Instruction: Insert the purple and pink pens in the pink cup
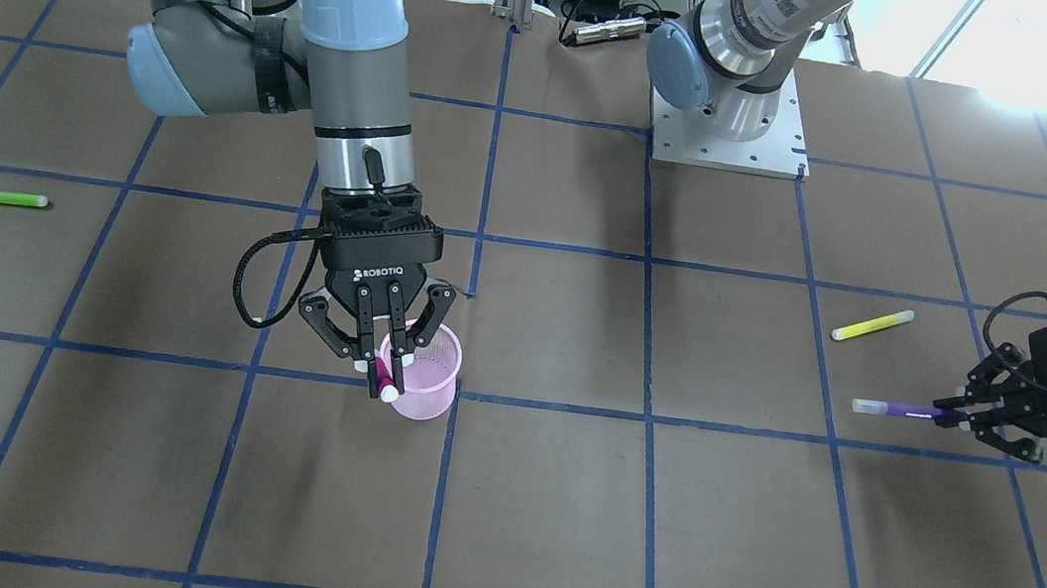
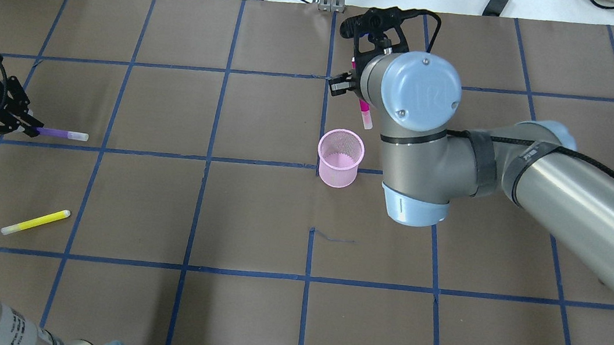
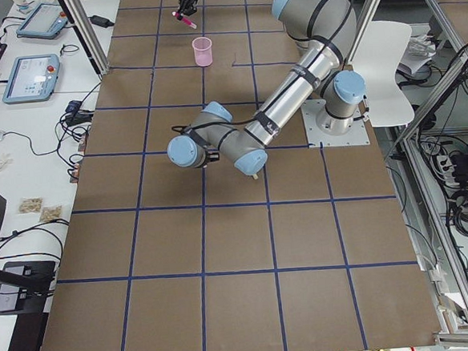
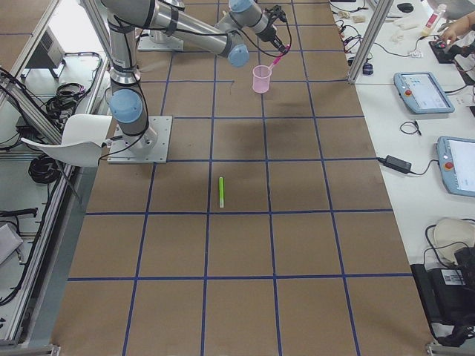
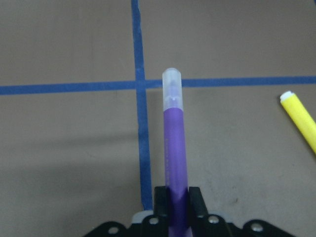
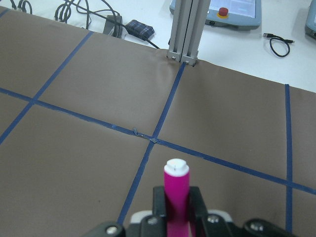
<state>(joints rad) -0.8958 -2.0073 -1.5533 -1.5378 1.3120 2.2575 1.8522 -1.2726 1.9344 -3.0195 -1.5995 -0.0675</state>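
Yellow pen [image 1: 872,325] near L gripper [image 1: 953,418] (pinching purple pen [image 1: 899,410]); R gripper [image 1: 378,378] pinches pink pen [image 2: 365,114] by cup [image 2: 336,170].

I have my right pincer [image 1: 377,371] angled downward over the desk's middle, toward the far edge, jaws clamped on a slim pink pen with a white tip [image 1: 386,387]. My left pincer [image 1: 956,417] points steeply down near the desk's left edge, clamped on a slim purple pen with a clear cap [image 1: 899,410].
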